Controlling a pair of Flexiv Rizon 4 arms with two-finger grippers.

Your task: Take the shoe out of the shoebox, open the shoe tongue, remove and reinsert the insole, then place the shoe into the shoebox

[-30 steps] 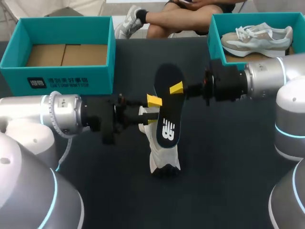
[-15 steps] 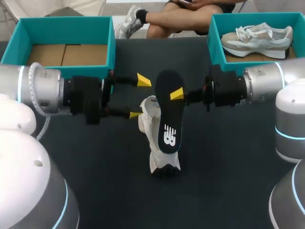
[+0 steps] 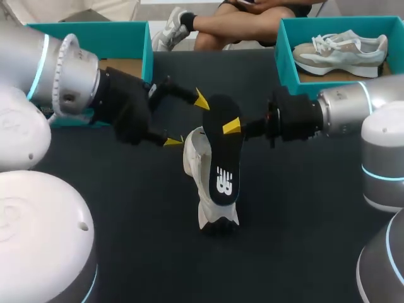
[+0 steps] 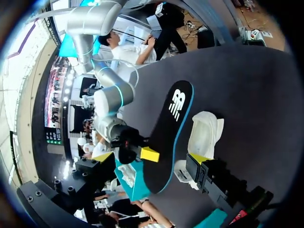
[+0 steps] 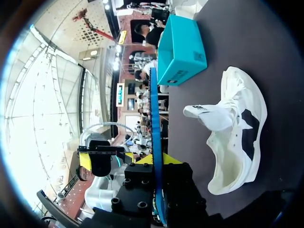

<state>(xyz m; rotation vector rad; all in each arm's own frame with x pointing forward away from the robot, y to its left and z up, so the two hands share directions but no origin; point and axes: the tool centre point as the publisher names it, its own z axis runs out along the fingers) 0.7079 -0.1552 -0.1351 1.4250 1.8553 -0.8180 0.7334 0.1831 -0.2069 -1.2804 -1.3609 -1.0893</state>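
Black insole (image 3: 222, 154) — pinched in right end effector (image 3: 230, 125).

1. We see a dark, near-black bench (image 3: 303, 208) that fills most of the head view.
2. Its surface looks plain and matte to us.
3. We find the light on it even, with soft, faint shadows.

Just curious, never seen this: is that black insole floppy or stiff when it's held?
Probably fairly stiff: pinched toward one end by the right gripper, the insole looks straight, not drooping. Likely light too, being so thin edge-on.
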